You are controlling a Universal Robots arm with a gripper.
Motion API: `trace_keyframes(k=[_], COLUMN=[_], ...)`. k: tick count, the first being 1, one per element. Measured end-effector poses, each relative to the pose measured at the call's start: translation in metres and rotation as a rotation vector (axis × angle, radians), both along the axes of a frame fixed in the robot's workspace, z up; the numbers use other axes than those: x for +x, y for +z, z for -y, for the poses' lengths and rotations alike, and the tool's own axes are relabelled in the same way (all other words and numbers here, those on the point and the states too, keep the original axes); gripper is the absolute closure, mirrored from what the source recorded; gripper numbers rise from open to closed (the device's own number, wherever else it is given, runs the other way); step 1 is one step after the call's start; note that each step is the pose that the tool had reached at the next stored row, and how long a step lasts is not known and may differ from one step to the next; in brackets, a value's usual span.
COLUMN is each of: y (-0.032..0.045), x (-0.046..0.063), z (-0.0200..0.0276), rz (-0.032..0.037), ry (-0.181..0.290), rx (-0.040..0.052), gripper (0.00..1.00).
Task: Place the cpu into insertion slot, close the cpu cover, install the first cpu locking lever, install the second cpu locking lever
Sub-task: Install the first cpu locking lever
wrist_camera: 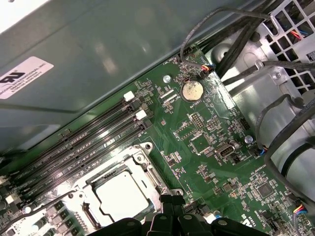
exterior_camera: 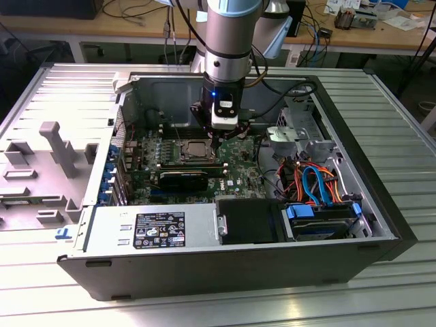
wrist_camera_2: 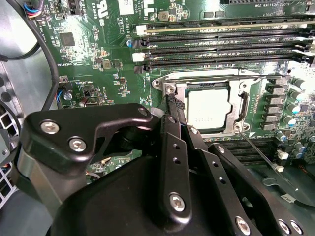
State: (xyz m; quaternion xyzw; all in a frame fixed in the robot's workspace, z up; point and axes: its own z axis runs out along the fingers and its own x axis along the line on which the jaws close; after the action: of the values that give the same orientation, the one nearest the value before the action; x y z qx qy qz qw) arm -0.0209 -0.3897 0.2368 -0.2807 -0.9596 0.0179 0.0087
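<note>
While the cpu (wrist_camera_2: 207,112) lies in the insertion slot (wrist_camera_2: 165,83) with the cpu cover (wrist_camera_2: 244,101) flat around it, the gripper (wrist_camera_2: 172,104) hovers at the slot's corner — fingers (wrist_camera_2: 170,147) drawn narrow, tips together — inside the open computer case (exterior_camera: 381,204).

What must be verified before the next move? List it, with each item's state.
1. cpu lying flat in insertion slot: ok.
2. cpu cover down around the chip: ok, as it appears in both wrist views.
3. Thin wire lever latched: not ok; it angles away from the socket.
4. Other lever latched: cannot tell.
5. claw at the socket's corner: ok.
6. Cables apart from the socket: ok.
</note>
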Motion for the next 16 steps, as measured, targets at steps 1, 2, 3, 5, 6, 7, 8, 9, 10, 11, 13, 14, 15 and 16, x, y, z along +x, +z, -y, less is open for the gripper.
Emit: trace_keyframes(k=[1, 2, 3, 5, 6, 7, 8, 9, 10, 11, 13, 14, 15, 16], y=[0.0, 0.0, 0.0, 0.0, 0.0, 0.0, 0.0, 0.0, 0.0, 0.0, 0.0, 0.0, 0.0, 0.0], x=[0.0, 0.0, 0.0, 0.0, 0.0, 0.0, 0.0, 0.0, 0.0, 0.0, 0.0, 0.0, 0.0, 0.0], z=[0.0, 0.0, 0.0, 0.0, 0.0, 0.0, 0.0, 0.0, 0.0, 0.0, 0.0, 0.0, 0.0, 0.0], rz=[0.0001, 0.0, 0.0001, 0.0001, 0.0, 0.0, 0.0, 0.0, 0.0001, 0.0, 0.0, 0.0001, 0.0, 0.0], ry=[0.001, 0.001, 0.002, 0.004, 0.005, 0.006, 0.007, 0.008, 0.009, 0.009, 0.011, 0.011, 0.013, 0.013], rx=[0.0, 0.0001, 0.0, 0.0, 0.0001, 0.0001, 0.0, 0.0, 0.0, 0.0, 0.0, 0.0001, 0.0, 0.0], gripper=[0.89, 0.89, 0.89, 0.89, 0.89, 0.89, 0.89, 0.89, 0.89, 0.89, 0.89, 0.89, 0.89, 0.89])
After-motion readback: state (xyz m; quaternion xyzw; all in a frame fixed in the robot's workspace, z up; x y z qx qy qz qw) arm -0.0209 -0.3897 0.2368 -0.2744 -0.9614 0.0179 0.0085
